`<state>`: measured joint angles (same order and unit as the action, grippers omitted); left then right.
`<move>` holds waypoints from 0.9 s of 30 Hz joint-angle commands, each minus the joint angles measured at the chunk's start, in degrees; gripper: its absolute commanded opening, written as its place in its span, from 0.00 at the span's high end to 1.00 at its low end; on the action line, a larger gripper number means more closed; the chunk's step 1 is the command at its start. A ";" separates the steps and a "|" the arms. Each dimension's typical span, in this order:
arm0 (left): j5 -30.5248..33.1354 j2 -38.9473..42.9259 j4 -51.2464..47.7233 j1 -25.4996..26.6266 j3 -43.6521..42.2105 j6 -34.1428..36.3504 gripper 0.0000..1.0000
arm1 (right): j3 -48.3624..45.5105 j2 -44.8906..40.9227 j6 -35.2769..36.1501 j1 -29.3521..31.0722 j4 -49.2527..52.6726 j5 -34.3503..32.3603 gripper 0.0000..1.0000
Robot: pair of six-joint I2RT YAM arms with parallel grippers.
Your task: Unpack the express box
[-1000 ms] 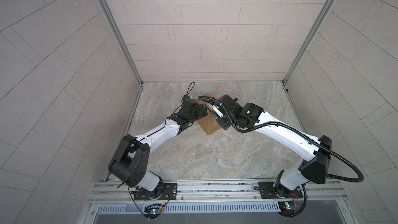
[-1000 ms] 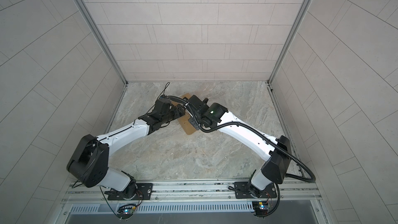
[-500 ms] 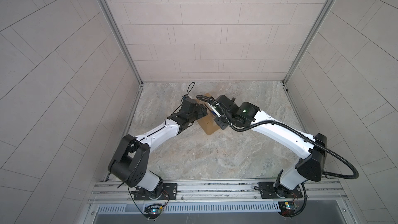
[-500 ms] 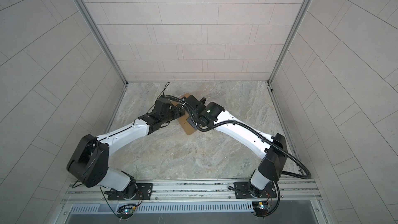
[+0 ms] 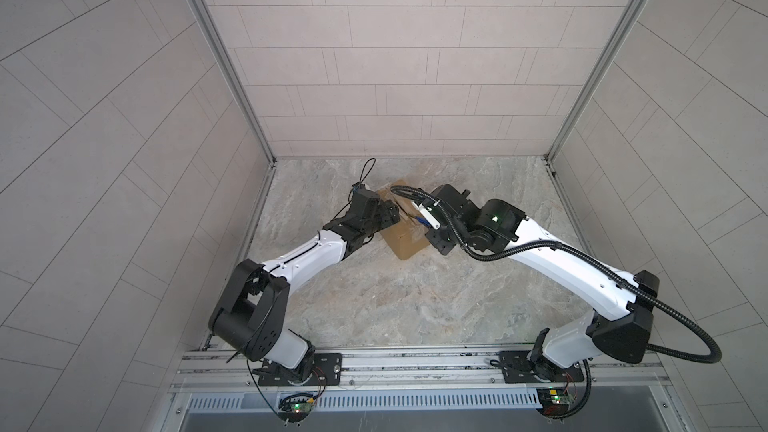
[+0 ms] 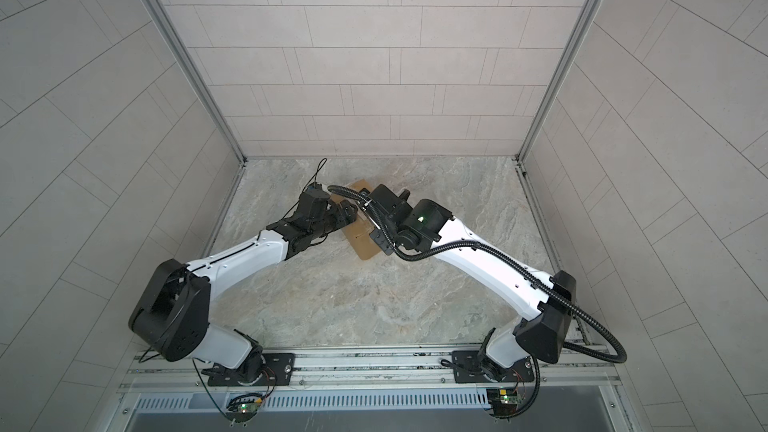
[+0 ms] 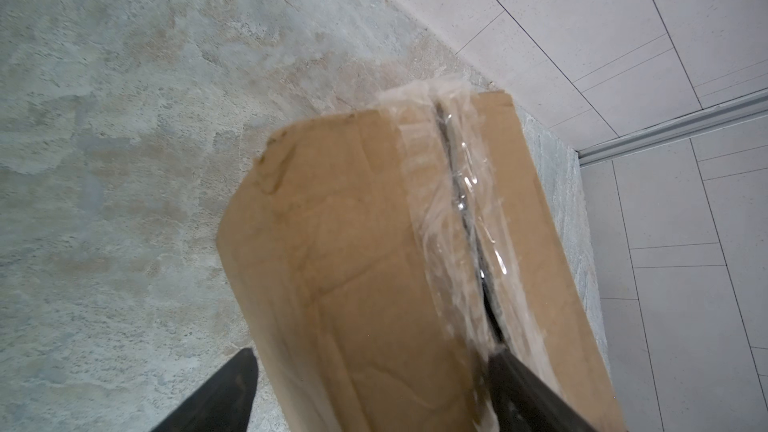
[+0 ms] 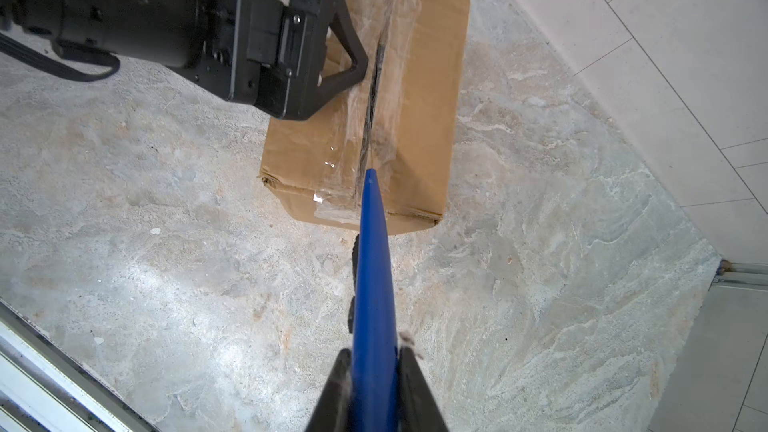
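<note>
The express box (image 5: 406, 243) (image 6: 362, 243), a brown carton, lies on the marble floor near the back wall. A dark slit runs along its clear-taped top seam (image 7: 465, 209) (image 8: 374, 89). My left gripper (image 7: 372, 351) (image 5: 388, 214) is open wide over one half of the top. One of its fingers (image 7: 519, 384) rests at the seam and the other finger (image 7: 224, 392) hangs beside the box wall. My right gripper (image 8: 374, 357) (image 5: 422, 222) is shut on a blue utility knife (image 8: 374, 276). The knife's tip meets the seam near the box's front end (image 8: 371, 172).
Tiled walls close in the left, back (image 5: 407, 126) and right of the marble floor (image 5: 395, 305). An aluminium rail (image 5: 415, 363) with both arm bases runs along the front. A black cable loops from the right arm (image 5: 685, 351).
The right arm pushed a little to the left, then drew back to the right with the knife. The left arm and the box have not moved.
</note>
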<state>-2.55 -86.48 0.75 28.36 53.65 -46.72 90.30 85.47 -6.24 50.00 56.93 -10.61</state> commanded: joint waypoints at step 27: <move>2.98 -0.91 -3.03 -1.08 -1.27 -0.39 0.11 | 2.31 1.81 -1.62 -0.16 6.52 1.57 1.00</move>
<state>-2.35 -86.48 0.84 28.03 53.34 -47.09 92.05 90.41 -7.79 49.47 56.60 -8.43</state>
